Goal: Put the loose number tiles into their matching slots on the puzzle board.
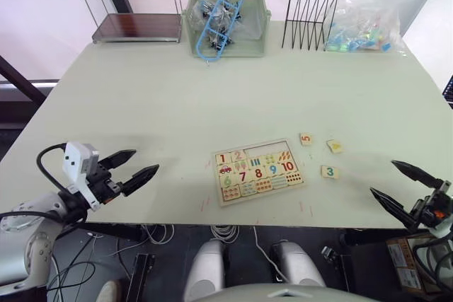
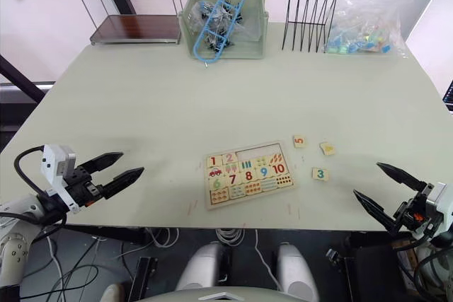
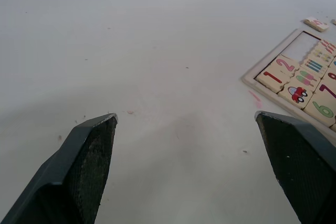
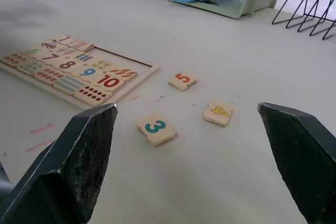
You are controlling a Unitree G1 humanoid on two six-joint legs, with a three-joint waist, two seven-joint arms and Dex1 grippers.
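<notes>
The puzzle board (image 1: 218,178) lies near the table's front edge, in the middle. Tiles 1 and 2 sit in its top row, and the slots (image 1: 263,149) beside them are bare. Three loose number tiles lie just right of the board: a red 5 (image 1: 306,139), a yellow 4 (image 1: 335,146) and a green 3 (image 1: 329,172). My left gripper (image 1: 145,160) hovers open well to the left of the board, holding nothing. Open and empty, my right gripper (image 1: 382,177) stands to the right of the 3 tile (image 4: 156,128), facing the 4 (image 4: 218,112) and 5 (image 4: 182,80).
Along the table's far edge stand a metal two-tier shelf (image 1: 131,5), a green bin (image 1: 251,40) with blue hangers, a black wire rack (image 1: 309,17) and a clear bag (image 1: 364,26) of coloured bits. Bare tabletop lies between them and the board.
</notes>
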